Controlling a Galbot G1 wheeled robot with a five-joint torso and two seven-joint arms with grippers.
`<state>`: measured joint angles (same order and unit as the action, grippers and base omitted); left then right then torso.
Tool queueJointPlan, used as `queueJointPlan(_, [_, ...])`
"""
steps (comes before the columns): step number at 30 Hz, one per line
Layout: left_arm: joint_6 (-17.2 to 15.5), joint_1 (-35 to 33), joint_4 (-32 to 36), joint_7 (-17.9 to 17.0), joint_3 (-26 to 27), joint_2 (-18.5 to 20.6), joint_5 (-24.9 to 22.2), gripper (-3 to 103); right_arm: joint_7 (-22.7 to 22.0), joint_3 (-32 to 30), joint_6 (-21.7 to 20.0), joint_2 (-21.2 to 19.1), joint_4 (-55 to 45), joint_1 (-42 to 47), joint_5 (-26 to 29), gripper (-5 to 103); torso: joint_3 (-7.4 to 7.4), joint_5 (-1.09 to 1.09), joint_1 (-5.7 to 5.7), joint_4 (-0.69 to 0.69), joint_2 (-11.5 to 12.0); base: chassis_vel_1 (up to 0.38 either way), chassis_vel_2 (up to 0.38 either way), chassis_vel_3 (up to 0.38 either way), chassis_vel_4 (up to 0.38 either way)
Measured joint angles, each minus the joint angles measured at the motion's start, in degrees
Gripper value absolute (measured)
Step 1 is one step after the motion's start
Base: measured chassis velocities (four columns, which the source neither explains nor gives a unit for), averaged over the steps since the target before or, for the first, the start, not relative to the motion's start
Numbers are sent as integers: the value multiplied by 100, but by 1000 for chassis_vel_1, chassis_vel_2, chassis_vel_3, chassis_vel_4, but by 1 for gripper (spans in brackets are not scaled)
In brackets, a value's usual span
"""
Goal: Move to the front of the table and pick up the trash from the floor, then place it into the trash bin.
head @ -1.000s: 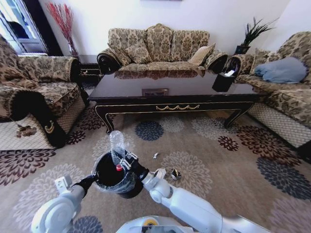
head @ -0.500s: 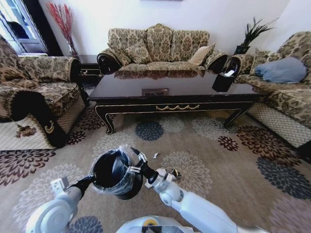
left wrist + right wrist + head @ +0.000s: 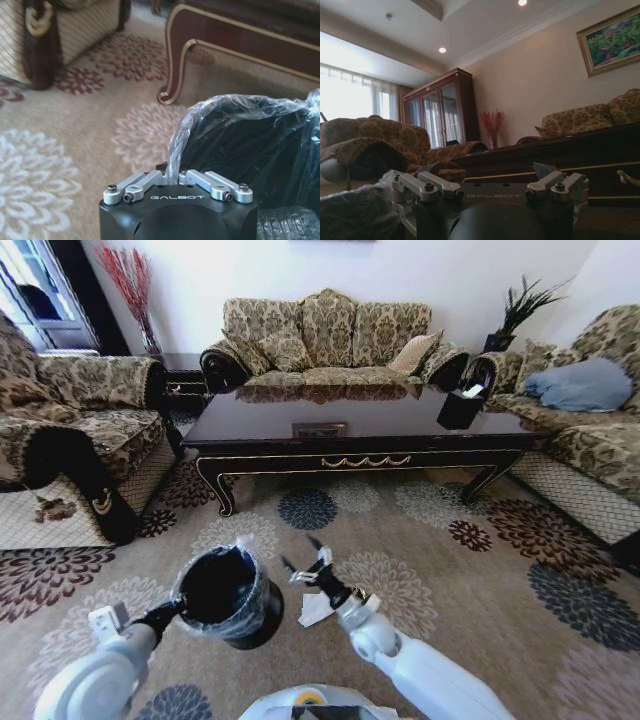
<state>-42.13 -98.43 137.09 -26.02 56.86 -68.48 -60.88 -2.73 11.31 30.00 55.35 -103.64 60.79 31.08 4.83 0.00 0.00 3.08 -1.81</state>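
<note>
From the head view the robot stands in front of the bench (image 3: 360, 418), on the flowered carpet (image 3: 480, 570); the left tool (image 3: 168, 612) is clamped on the rim of the trash bin (image 3: 222, 592) and holds it off the floor, while the right tool (image 3: 305, 558) sits just beside the bin's mouth with its fingers spread wide and nothing between them. A white tissue (image 3: 316, 608) lies on the carpet under the right arm, so as far as I can judge at least that piece is left to gather; what is already inside the bin cannot be made out against its dark interior. A black angular container (image 3: 460, 408) stands on the far end of the bench, sofas ring the carpet, and nothing lies between the right tool and the tissue apart from the arm itself. In the left wrist view the left tool pinches the bin's bagged rim, with a carved bench leg (image 3: 176, 70) beyond on the carpet. In the right wrist view the right tool's fingers (image 3: 424, 184) stand far apart and empty, pointing at the bench apron, with the bag's edge at the lower corner
</note>
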Motion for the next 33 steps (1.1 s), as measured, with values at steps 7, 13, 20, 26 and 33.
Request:
queueJointPlan(7, [0, -17, 231, -79, 1069, 22, -555, 4, -2468, -45, -1720, -69, 244, 93, 263, 100, 0, 1, 0, -2, 0, 0, 0, 0, 0])
queueJointPlan(13, [0, -40, 341, -316, 1621, 42, -1046, 4, -2962, 235, -2816, -224, 175, 55, 1606, 100, 0, -1, 0, -3, 0, 0, 0, 0, 0])
queueJointPlan(20, [0, -133, 387, -353, 2087, 200, -1434, 4, -3041, 691, -3268, -90, 394, -193, 2642, 100, 0, 0, 0, -3, 0, 0, 0, 0, 0])
queueJointPlan(26, [0, -209, 408, -353, 2133, 190, -1477, 4, -3528, 804, -3214, 499, 1071, -323, 2842, 100, 0, 0, 0, -2, 0, 0, 0, 0, 0])
queueJointPlan(33, [0, -158, 395, -352, 2043, 137, -1474, 4, -3781, 816, -3227, 1074, 1700, -395, 2826, 100, 0, 0, 0, -2, 0, 0, 0, 0, 0])
